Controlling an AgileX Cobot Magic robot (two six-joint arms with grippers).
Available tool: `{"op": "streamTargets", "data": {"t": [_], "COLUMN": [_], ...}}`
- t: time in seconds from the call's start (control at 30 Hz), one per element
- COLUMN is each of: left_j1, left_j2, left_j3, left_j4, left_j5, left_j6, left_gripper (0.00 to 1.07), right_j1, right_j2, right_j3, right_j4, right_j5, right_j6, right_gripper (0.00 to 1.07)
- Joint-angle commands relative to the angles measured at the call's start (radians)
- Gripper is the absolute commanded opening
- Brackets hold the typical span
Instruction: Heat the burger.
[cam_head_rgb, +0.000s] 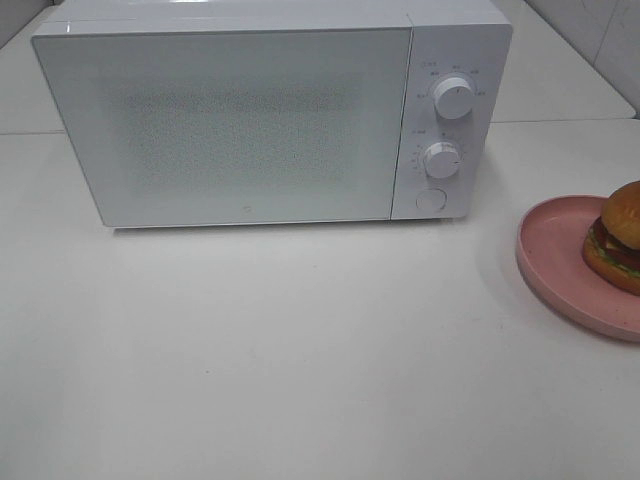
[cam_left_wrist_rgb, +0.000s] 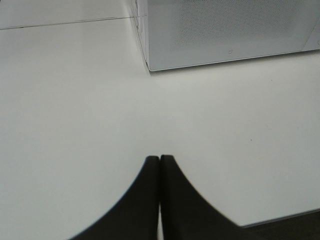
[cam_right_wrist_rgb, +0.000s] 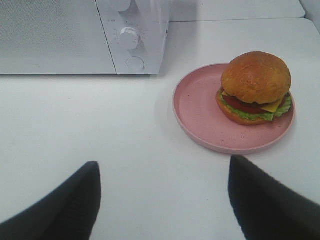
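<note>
The burger, with a golden-brown bun, tomato, cheese and lettuce, sits on a round pink plate at the right edge of the exterior view. It also shows in the right wrist view, on the far side of the plate. The white microwave stands at the back with its door closed; its front corner shows in the left wrist view. My right gripper is open and empty, short of the plate. My left gripper is shut and empty above the table. Neither gripper shows in the exterior view.
The microwave has two white knobs and a round button on its right panel. A white table stretches in front of it. The table's near edge shows in the left wrist view.
</note>
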Motion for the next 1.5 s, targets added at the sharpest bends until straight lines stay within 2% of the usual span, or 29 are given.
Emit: {"op": "streamTargets", "data": {"t": [0.03,0.6,0.7,0.77,0.83,0.97,1.5], "left_j1": [0.003,0.003,0.007,0.038,0.102,0.160,0.161], "left_j2": [0.002,0.002,-0.004,-0.016,-0.031,-0.050,-0.049], "left_j3": [0.003,0.003,0.003,0.003,0.003,0.003,0.003], "left_j4": [0.003,0.004,0.005,0.004,0.004,0.005,0.006], "left_j5": [-0.019,-0.019,-0.019,-0.019,-0.019,-0.019,-0.019], "left_j6": [0.003,0.003,0.003,0.004,0.004,0.004,0.004], "left_gripper": [0.00,0.00,0.00,0.00,0.00,0.00,0.00], "right_j1": [-0.005,-0.005,-0.028,-0.059,-0.106,-0.126,-0.125], "right_j2": [-0.020,-0.020,-0.020,-0.020,-0.020,-0.020,-0.022], "right_j3": [0.003,0.003,0.003,0.003,0.003,0.003,0.003], "right_j4": [-0.001,-0.001,0.001,0.001,0.001,0.001,0.001], "right_j5": [-0.013,-0.013,-0.013,-0.013,-0.013,-0.013,-0.013], "right_j6": [-0.010,-0.010,-0.010,-0.010,-0.010,-0.010,-0.010], "right_gripper": [0.67,0.67,0.67,0.67,0.67,0.67,0.67]}}
